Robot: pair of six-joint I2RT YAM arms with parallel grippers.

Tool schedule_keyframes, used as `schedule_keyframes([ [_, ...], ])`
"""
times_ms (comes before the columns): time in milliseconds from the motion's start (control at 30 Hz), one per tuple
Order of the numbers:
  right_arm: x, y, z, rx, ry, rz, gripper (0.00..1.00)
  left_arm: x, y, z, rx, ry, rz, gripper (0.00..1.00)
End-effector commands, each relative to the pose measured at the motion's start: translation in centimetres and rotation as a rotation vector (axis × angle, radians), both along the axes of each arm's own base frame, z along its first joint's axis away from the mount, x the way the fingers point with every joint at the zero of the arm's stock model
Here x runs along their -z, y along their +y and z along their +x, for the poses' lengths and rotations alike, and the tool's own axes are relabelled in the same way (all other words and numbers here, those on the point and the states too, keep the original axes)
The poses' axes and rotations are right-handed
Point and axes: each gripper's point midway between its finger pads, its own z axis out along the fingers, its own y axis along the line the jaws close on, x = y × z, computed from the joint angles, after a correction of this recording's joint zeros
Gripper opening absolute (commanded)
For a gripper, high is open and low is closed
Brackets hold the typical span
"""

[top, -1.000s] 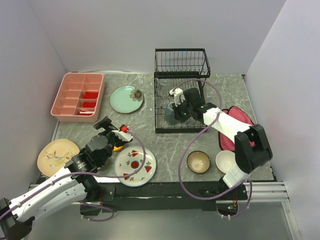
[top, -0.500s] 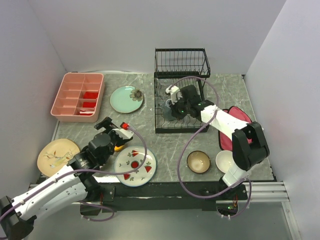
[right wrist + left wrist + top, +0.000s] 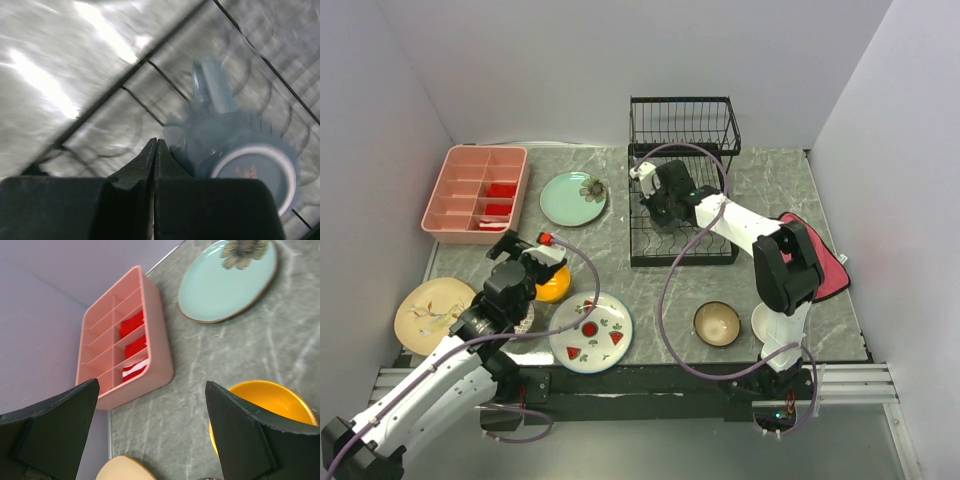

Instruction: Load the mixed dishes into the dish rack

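Grey mug (image 3: 235,135) sits in the rack (image 3: 680,262). Right gripper (image 3: 156,142) is beside it, pressed together and empty. Left gripper (image 3: 152,387) is spread above the orange bowl (image 3: 265,405). Mint plate (image 3: 573,198), watermelon plate (image 3: 591,331), tan plate (image 3: 435,310) and brown bowl (image 3: 717,323) not yet loaded.

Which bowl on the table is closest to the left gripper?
The orange bowl, right beside the open left gripper; the brown bowl and white bowl sit well away to its right.

Mint floral plate (image 3: 573,198), orange bowl (image 3: 272,400), pink tray (image 3: 161,352).
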Motion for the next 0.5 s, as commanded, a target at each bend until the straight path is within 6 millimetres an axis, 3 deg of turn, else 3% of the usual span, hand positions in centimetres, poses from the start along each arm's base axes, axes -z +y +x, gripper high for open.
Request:
schedule_keyframes([
  [0, -1.7, -3.4, 3.3, 0.08, -0.126, -0.123, 0.0, -2.3, 0.8, 1.3, -0.037, -0.107, -0.025, 0.94],
  [300, -2.6, -5.6, 6.6, 0.159, -0.299, -0.216, 0.0, -2.2, 2.4, 1.3, -0.092, -0.097, -0.054, 0.93],
  [433, -3.2, -4.2, 5.1, 0.089, -0.276, -0.153, 0.0, -2.7, 2.8, 1.4, -0.109, -0.105, -0.065, 0.94],
  [467, -2.9, -2.7, 3.8, 0.01, -0.25, -0.109, 0.0, -2.7, 2.7, 1.5, -0.104, -0.105, -0.068, 0.94],
])
